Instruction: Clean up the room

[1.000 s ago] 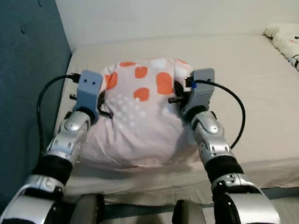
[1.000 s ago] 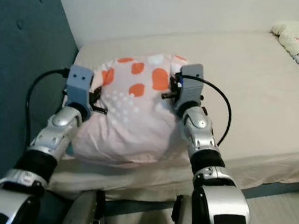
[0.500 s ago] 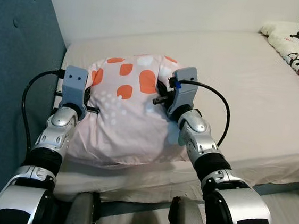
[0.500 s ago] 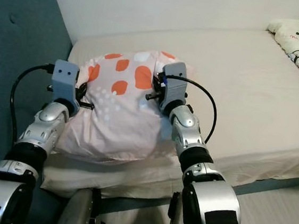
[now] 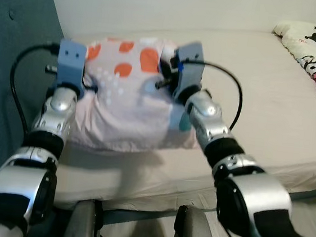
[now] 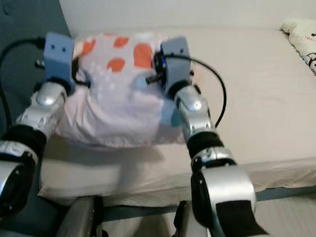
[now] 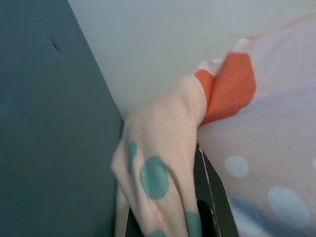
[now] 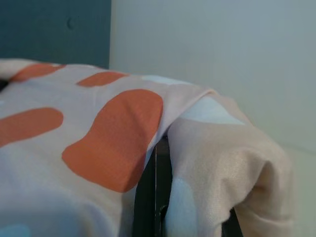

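Both grippers (image 5: 85, 80) (image 5: 163, 76) seemingly clamping pillow (image 5: 128, 101).

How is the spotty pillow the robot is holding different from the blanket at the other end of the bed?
The pillow has orange, white and teal spots on pale pink; the blanket is cream with black-and-white cartoon figures. The pillow is held at both ends by the left gripper and right gripper; the blanket lies untouched. The pillow is by the blue headboard; the blanket is at the far right. Both are soft things on the bed.
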Robot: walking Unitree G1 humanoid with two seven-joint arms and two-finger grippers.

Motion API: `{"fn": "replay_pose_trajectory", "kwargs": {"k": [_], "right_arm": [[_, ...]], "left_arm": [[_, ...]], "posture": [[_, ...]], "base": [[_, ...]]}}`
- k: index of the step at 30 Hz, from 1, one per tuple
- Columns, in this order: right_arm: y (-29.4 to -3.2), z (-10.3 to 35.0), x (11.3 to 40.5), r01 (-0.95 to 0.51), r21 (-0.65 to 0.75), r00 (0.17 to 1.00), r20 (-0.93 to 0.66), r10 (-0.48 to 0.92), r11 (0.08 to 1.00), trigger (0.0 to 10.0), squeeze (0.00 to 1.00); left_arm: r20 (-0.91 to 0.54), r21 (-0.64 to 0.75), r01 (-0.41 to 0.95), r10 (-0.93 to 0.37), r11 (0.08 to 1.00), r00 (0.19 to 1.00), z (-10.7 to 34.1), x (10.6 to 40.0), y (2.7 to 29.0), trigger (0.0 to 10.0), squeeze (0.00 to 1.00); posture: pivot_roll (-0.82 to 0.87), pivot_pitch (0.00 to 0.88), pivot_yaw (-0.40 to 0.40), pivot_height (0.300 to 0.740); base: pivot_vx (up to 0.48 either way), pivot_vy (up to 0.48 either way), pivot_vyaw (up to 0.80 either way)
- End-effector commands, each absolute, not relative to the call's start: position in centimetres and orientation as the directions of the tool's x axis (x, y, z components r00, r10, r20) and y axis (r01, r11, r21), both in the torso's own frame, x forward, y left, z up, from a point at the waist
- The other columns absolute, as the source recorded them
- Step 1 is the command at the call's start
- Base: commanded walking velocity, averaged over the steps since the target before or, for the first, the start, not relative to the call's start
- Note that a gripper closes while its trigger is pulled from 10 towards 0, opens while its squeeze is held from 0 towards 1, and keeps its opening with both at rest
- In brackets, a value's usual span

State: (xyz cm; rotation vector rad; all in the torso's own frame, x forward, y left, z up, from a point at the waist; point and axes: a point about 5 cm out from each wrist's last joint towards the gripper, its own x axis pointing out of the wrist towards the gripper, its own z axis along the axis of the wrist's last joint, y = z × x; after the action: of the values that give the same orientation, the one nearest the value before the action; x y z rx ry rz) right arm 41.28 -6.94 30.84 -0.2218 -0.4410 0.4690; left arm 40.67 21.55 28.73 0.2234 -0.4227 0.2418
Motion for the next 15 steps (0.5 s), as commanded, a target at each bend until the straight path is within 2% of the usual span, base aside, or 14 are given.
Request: {"fn": "replay_pose_trajectory", "kwargs": {"k": [1,5,6,8,11,13,15], "right_arm": [[-7.9,33.8,41.1,-0.327,-0.329,0.765,0.458,0.453,0.886,10.0,0.0],[-7.5,35.6,40.8,-0.327,-0.328,0.734,0.502,0.457,0.886,10.0,0.0],[-7.0,35.0,40.8,-0.356,-0.326,0.733,0.484,0.478,0.876,10.0,0.0],[-6.1,33.5,40.8,-0.415,-0.312,0.735,0.44,0.517,0.855,10.0,0.0],[-5.9,33.2,40.8,-0.427,-0.308,0.735,0.429,0.525,0.85,10.0,0.0],[-4.8,28.2,40.8,-0.52,-0.268,0.764,0.279,0.582,0.811,10.0,0.0],[-4.8,28.2,40.8,-0.52,-0.268,0.764,0.279,0.582,0.811,10.0,0.0]], "left_arm": [[0.525,0.096,-0.423,0.315,0.901,0.791,31.6,39.8,24.4,10.0,0.0],[0.59,0.068,-0.499,0.369,0.864,0.718,33.2,39.2,25.5,10.0,0.0],[0.583,0.087,-0.526,0.385,0.846,0.715,32.4,39.1,25.8,10.0,0.0],[0.552,0.123,-0.548,0.402,0.827,0.731,30.6,39.1,26.1,10.0,0.0],[0.544,0.131,-0.553,0.406,0.823,0.734,30.2,39.1,26.2,10.0,0.0],[0.432,0.26,-0.525,0.389,0.81,0.814,25.8,39.3,25.8,10.0,0.0],[0.432,0.26,-0.525,0.389,0.81,0.814,25.8,39.3,25.8,10.0,0.0]], "posture": [[0.01,0.27,-0.037,0.578],[0.01,0.267,-0.036,0.578],[0.01,0.269,-0.037,0.578],[0.01,0.273,-0.037,0.578],[0.01,0.273,-0.037,0.578],[0.01,0.289,-0.045,0.578],[0.01,0.289,-0.045,0.578]], "base": [[0.0,0.0,0.0],[0.0,0.0,0.0],[0.0,0.0,0.0],[0.0,0.0,0.0],[0.0,0.0,0.0],[0.0,0.0,0.0],[0.0,0.0,0.0]]}}
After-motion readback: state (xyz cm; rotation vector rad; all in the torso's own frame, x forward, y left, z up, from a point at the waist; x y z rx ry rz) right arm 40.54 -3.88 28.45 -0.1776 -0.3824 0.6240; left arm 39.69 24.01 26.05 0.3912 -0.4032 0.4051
